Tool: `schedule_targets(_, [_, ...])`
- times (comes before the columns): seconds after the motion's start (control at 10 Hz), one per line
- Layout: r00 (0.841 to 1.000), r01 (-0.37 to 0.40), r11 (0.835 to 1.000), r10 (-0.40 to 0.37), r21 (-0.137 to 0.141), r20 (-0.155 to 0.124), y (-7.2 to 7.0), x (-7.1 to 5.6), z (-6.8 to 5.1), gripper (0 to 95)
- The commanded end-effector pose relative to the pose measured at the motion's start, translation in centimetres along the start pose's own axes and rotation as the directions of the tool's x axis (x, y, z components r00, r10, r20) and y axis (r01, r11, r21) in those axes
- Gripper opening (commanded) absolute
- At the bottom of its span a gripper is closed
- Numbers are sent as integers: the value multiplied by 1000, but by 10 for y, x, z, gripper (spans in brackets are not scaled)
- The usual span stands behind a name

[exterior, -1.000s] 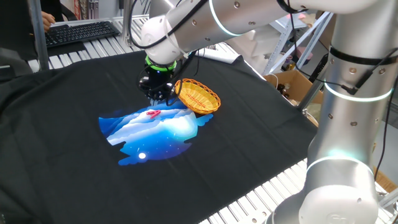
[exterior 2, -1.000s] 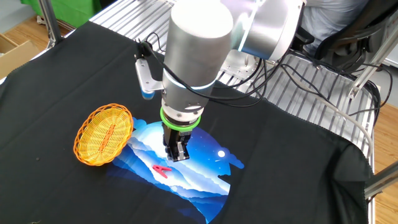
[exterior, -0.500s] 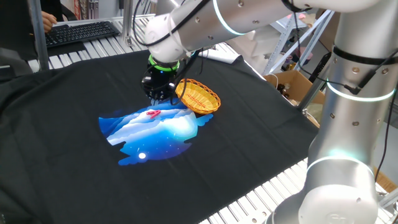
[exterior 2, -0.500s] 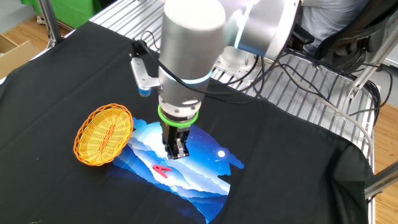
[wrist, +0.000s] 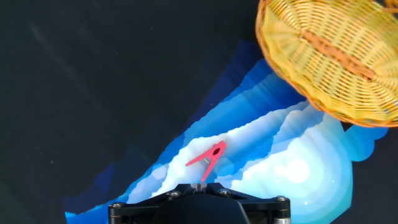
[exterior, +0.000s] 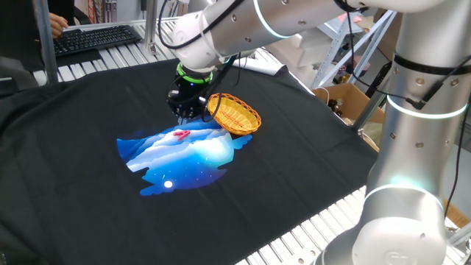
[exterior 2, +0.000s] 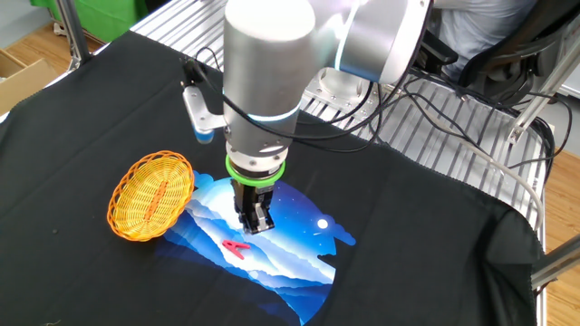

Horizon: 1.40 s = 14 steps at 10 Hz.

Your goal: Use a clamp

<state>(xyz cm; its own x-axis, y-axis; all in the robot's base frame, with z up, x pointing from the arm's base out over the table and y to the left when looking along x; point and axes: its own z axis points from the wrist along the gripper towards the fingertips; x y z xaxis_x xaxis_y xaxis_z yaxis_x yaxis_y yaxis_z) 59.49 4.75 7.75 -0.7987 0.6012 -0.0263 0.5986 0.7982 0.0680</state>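
Note:
The clamp (wrist: 209,158) is a small red-pink clip lying flat on a blue and white printed cloth (wrist: 267,168). It also shows in one fixed view (exterior: 180,134) and in the other fixed view (exterior 2: 236,247). My black gripper (exterior 2: 256,223) hangs above the cloth, just beyond the clamp and not touching it. In the hand view my gripper (wrist: 200,185) has its fingertips pressed together with nothing between them. The clamp's handle end points toward the fingertips.
A woven yellow basket (exterior: 234,114) lies at the cloth's edge, close to the gripper; it shows at the top right of the hand view (wrist: 329,56) and at the left of the other fixed view (exterior 2: 150,195). A black cloth (exterior: 294,169) covers the table. A keyboard (exterior: 96,37) lies at the back.
The arm's upper part has shifted a little toward the basket side. The gripper stays above the cloth near the clamp. The clamp and basket have not moved.

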Motion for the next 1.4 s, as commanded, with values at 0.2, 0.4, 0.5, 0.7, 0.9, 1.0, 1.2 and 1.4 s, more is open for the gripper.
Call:
schedule_targets(0.2, [1000, 16, 1000, -16, 1, -8, 0, 0, 0, 0])
schedule_targets(0.4, [1000, 21, 1000, -21, 8, -13, 0, 0, 0, 0])
schedule_targets(0.5, [1000, 25, 1000, -25, 10, -11, 0, 0, 0, 0])
schedule_targets(0.7, [1000, 20, 999, -20, 25, -4, 0, 0, 0, 0])
schedule_targets(0.9, [1000, 5, 1000, -5, 30, -4, 0, 0, 0, 0])
schedule_targets(1.0, [1000, -9, 999, 9, 36, 6, 0, 0, 0, 0])
schedule_targets(1.2, [999, -39, 998, 39, 42, 13, 0, 0, 0, 0])
schedule_targets(1.4, [998, -56, 997, 56, 49, 19, 4, 0, 4, 0])
